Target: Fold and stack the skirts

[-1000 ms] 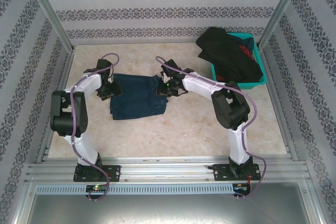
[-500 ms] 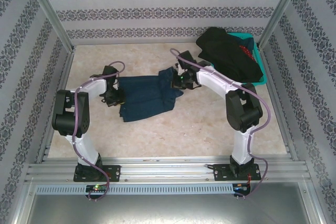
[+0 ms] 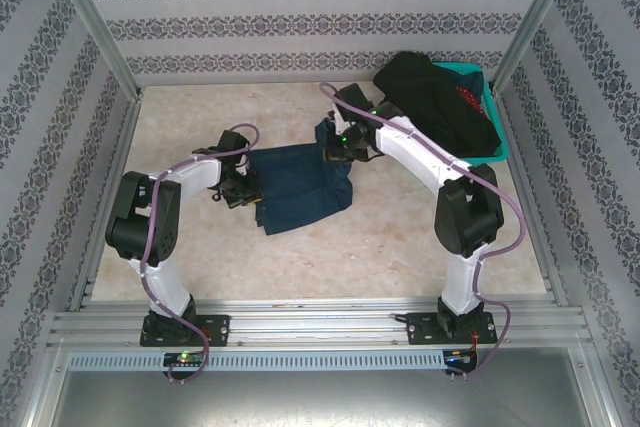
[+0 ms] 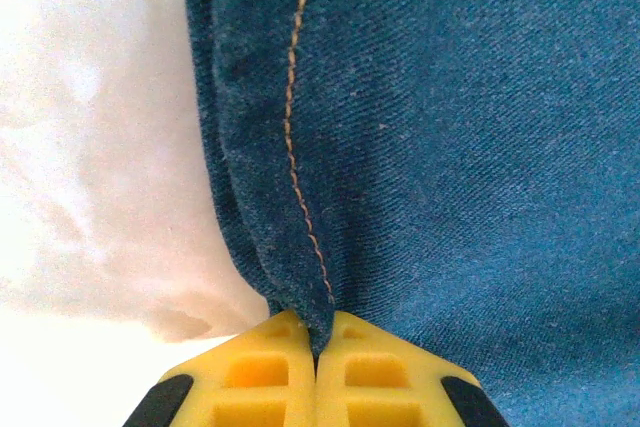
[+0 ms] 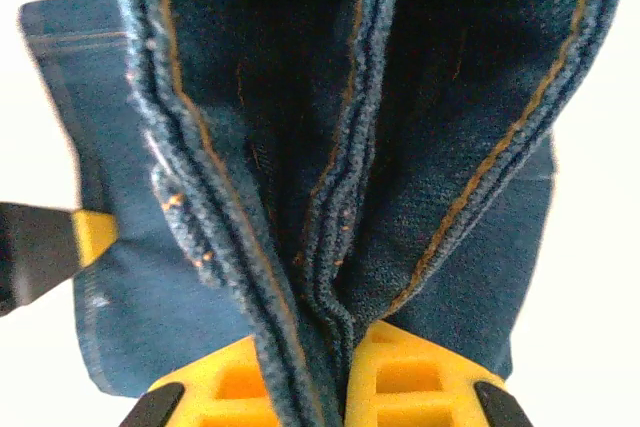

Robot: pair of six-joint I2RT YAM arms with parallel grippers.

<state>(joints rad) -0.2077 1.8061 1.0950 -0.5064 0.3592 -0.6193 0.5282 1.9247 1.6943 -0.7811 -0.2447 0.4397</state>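
Denim garment point(image 3: 305, 185) held between two tools
Left tool point(image 3: 242, 190) is clamped on its left edge, right tool point(image 3: 336, 145) on its lifted right edge.

Inside a robotics lab test cell, a left arm point(image 3: 140, 227) and a right arm point(image 3: 465, 217) stand bolted to an aluminium rail point(image 3: 320, 325) at the near edge of a marble-look tabletop point(image 3: 400, 247). Patterned wallpaper panels point(image 3: 300, 22) hung on metal posts point(image 3: 93, 22) box it in on the left, right and far sides.
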